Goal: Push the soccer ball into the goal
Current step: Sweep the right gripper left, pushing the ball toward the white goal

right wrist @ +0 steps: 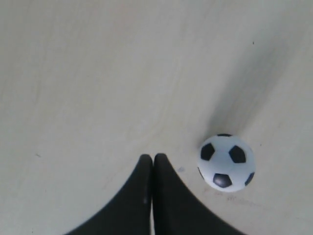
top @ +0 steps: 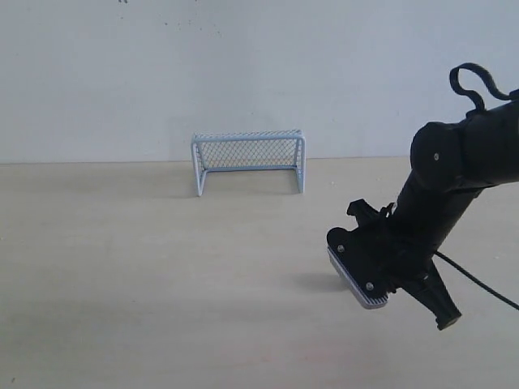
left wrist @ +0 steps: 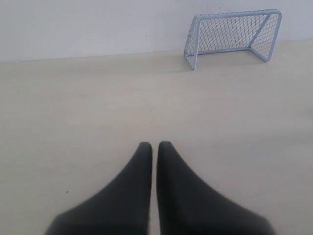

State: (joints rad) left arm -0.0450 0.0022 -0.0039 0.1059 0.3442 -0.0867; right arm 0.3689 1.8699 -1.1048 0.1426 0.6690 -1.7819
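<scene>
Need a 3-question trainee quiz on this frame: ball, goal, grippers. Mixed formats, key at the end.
1. Which view shows the soccer ball? A exterior, B left wrist, C right wrist.
2. True or false: the ball lies inside the goal.
3. Fill in: the left gripper and the right gripper are both ___.
Key: 1 C. 2 False: it sits on the table beside the right gripper. 3 shut.

The exterior camera is facing the far edge of the bench, sharing the goal with the left wrist camera; the right one is looking closely downward.
</scene>
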